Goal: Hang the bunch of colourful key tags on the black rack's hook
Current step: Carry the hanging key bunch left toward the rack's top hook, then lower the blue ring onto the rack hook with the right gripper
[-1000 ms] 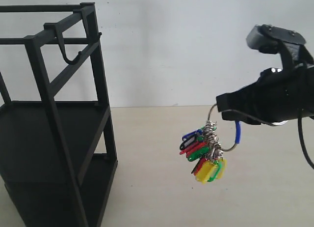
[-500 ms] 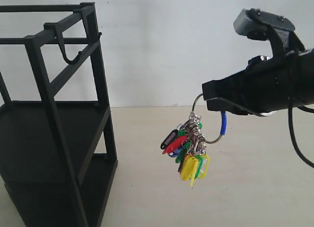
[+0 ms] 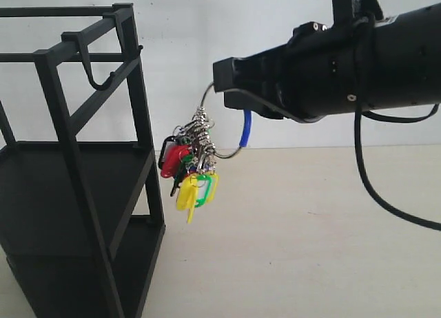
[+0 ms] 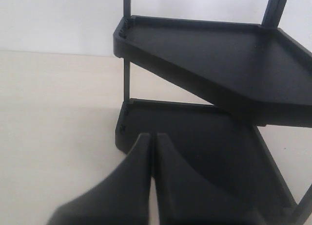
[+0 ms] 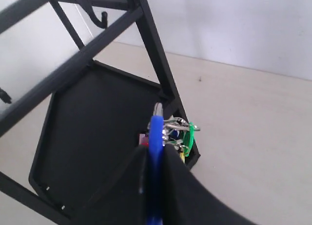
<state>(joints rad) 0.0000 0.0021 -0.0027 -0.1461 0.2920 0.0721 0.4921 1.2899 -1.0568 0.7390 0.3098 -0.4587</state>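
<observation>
The main risk from here is a snag on the frame rather than a clean hang. The colourful key tag bunch (image 3: 189, 163) dangles in the air just beside the near upright of the black rack (image 3: 69, 187), well below the hook (image 3: 85, 60) and off to its outer side. A straight sweep across would likely drag the tags against that post or the diagonal brace. The hook's upturned tip is a small target, and the free part of the wire loop offers only a narrow opening to drop over it — any sway in the hanging tags could tilt the loop and make it miss. The bulky right gripper (image 3: 233, 80) could also knock the top bar as it closes in. Its jaws are clamped on the thin wire loop near the blue sleeve (image 3: 245, 129), a slim hold that might pivot under the bunch's weight. The bunch itself is a tight cluster of yellow, green, red and black tags on silver rings, clear above the tabletop (image 3: 310, 228). The left gripper (image 4: 152, 152) sits low by the rack's shelves, jaws together and holding nothing.
</observation>
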